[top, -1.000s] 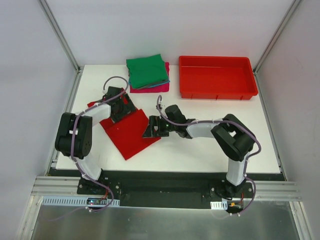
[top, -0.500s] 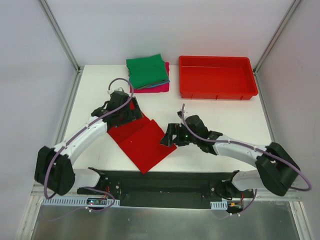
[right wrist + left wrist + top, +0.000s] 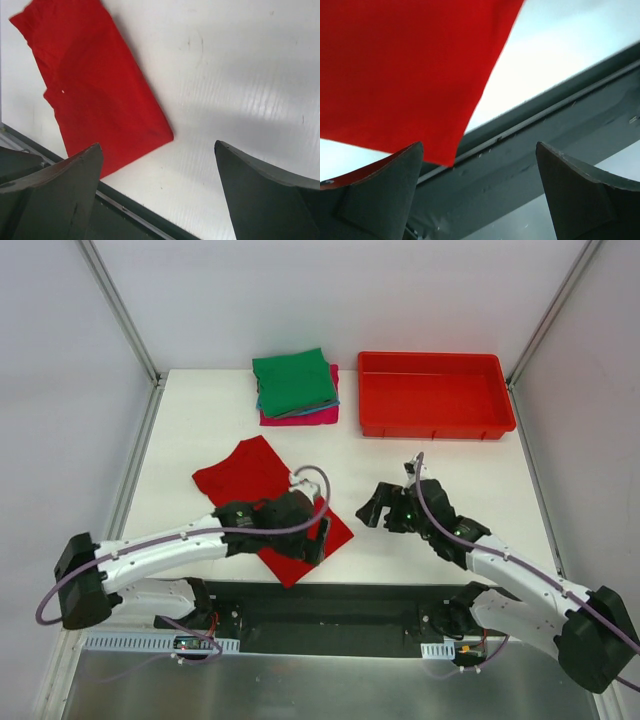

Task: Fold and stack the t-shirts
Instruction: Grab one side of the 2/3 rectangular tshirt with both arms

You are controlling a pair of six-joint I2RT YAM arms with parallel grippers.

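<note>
Fully agape, left pincer [image 3: 477,149], right pincer [image 3: 157,147], empty

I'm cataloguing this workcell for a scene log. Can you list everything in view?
red t-shirt: one, bright red, lying partly folded on the table's near-left part, one corner by the front edge
folded t-shirts: three, green over teal-blue over magenta-pink, stacked at the far edge, left of the bin
bin: one, red, far right of the table
table: one, white, under everything
left end effector: one, dark, open, over the red t-shirt's near corner
right end effector: one, dark, open, above bare table right of the red t-shirt
</note>
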